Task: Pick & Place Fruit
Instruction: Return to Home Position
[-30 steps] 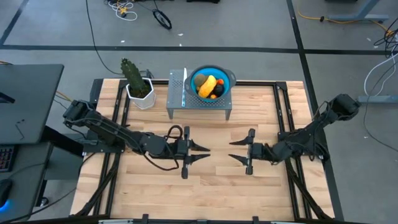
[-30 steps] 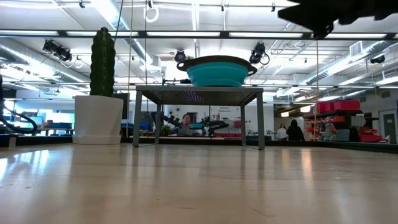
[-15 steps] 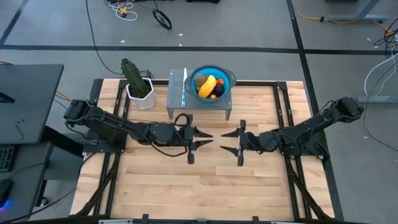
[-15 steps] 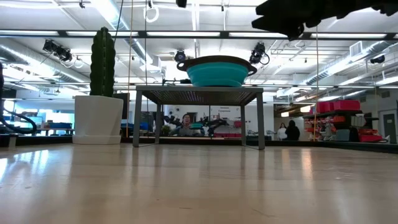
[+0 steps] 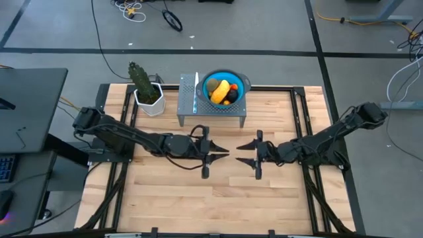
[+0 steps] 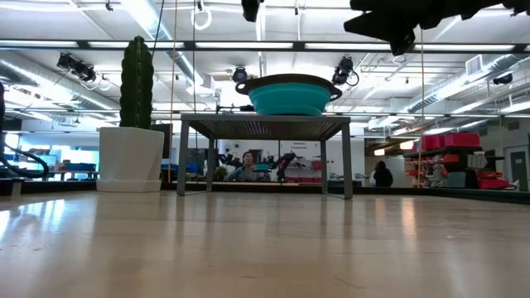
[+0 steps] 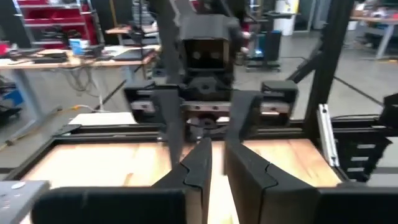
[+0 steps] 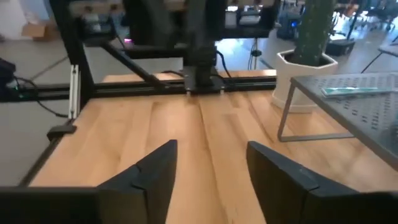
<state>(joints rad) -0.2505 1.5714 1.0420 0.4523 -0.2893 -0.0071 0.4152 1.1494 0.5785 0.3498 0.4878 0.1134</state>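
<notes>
Left gripper point(image 5: 224, 154): fingers slightly parted, empty.
Right gripper point(image 5: 240, 153): fingers spread, empty, directly ahead of the left one.
Risk: tips could collide if either arm reaches forward.

The table point(image 5: 165, 192) was pale, honey-coloured wood with straight plank grain, framed in black. The shelf point(image 5: 188, 109) was grey metal, dotted all over with small holes. The bowl point(image 5: 244, 83) was bright blue from above and teal in the low view. The fruit point(image 5: 222, 92) showed yellow-orange, olive-green, near-black and a spot of orange-red. The knife point(image 5: 196, 92) was silver and blue. The cactus point(image 5: 140, 78) was deep green, and its pot point(image 5: 151, 100) white. The left gripper point(image 5: 225, 155) and right gripper point(image 5: 239, 153) were black, like their arms. The floor point(image 5: 264, 33) was grey, crossed by black lines.
</notes>
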